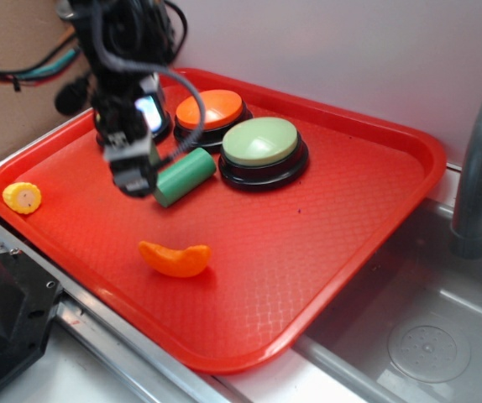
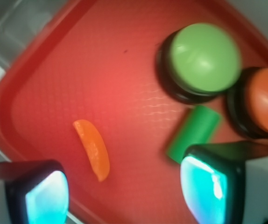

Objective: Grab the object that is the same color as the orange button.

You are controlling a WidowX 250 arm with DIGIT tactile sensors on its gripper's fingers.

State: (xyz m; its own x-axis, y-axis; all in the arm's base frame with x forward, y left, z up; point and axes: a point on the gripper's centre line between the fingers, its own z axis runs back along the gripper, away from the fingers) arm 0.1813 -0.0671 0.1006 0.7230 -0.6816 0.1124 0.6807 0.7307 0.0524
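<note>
Right now, in the exterior view, your gripper [image 1: 133,172] hangs above the red tray [image 1: 367,193], just beside the green cylinder [image 1: 184,175] and well short of the orange slice [image 1: 175,259], which lies flat on the tray nearer the front rim than the cylinder does. Behind the cylinder sit the orange button [image 1: 211,109] and the pale green button [image 1: 260,141], side by side; the slice matches the orange one, so that is your target. A yellow corn piece [image 1: 22,197] rests at the tray's left edge, far from the slice. From this angle you cannot tell how the fingers stand.

Turn to the wrist view and it is clearer: the two fingers [image 2: 45,196] are spread wide apart with nothing between them. The slice lies apart from both, on open tray past the fingertips and nearer the left one, with its long axis running roughly away from the camera. You would likely need to shift over it and descend before closing.
</note>
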